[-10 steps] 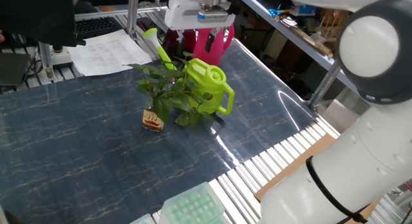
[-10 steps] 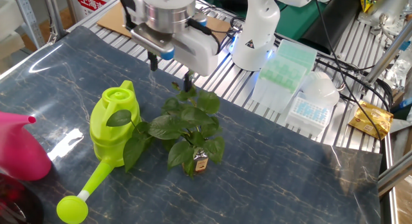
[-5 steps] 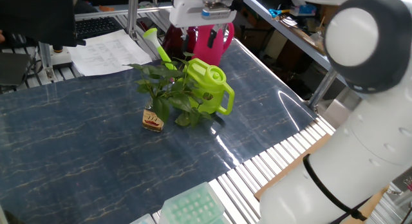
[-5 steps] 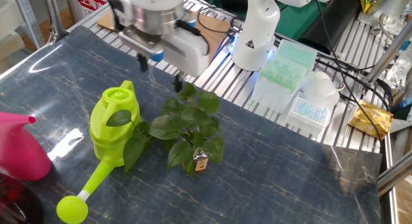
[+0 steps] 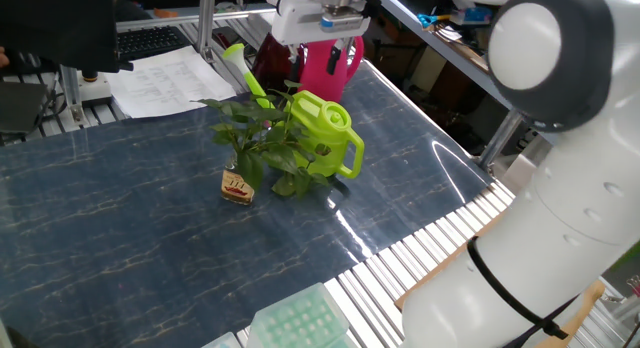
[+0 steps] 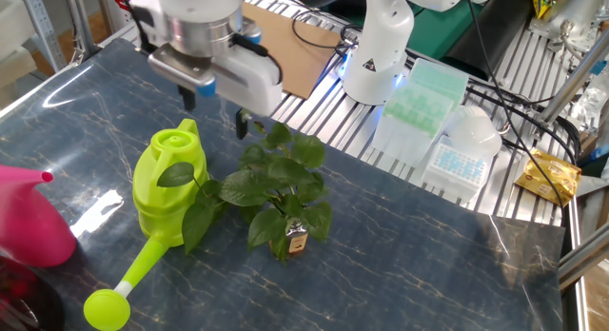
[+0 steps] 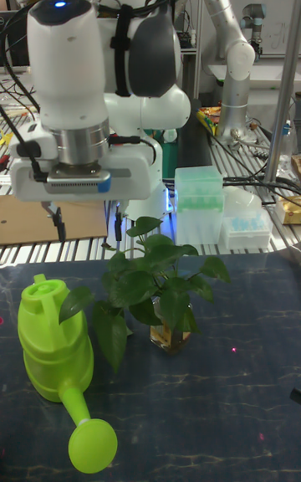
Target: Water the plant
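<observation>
Green plant (image 6: 276,193) upright, stems vertical; fingers (image 6: 242,126) spread, empty, above.

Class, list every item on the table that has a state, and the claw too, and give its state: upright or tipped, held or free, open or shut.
Claw: open, empty, above the table.
Lime green watering can: upright, free, spout toward the table edge.
Plant: upright in its small glass bottle, leaves touching the lime can.
Pink watering can: upright, free, apart from the others.
</observation>
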Tool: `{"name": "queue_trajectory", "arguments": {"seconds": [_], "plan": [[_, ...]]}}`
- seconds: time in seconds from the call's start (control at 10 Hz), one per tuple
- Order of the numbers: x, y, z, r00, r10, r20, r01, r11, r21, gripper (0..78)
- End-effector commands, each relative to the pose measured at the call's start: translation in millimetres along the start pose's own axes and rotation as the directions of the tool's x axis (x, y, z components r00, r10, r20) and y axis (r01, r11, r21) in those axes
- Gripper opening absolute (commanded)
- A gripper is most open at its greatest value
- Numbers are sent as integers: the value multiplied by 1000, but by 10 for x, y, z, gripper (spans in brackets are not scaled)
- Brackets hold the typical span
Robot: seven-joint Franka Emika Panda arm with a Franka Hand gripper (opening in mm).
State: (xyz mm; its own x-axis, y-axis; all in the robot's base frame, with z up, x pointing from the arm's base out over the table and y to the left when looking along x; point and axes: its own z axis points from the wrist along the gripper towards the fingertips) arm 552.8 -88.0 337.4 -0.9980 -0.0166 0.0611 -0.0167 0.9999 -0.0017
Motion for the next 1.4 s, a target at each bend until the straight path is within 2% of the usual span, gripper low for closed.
{"name": "queue_trajectory", "arguments": {"seconds": [0.1, 0.7, 1.1, 1.4], "plan": [[-24, -6, 4, 1000, 9, -4, -9, 1000, -3, 774], [-140, 19, 63, 1000, 14, -5, -14, 1000, -3, 774], [-145, 23, 71, 1000, -13, -12, 13, 1000, -9, 774], [-145, 23, 71, 992, 114, -60, -114, 993, 1, 774]]}}
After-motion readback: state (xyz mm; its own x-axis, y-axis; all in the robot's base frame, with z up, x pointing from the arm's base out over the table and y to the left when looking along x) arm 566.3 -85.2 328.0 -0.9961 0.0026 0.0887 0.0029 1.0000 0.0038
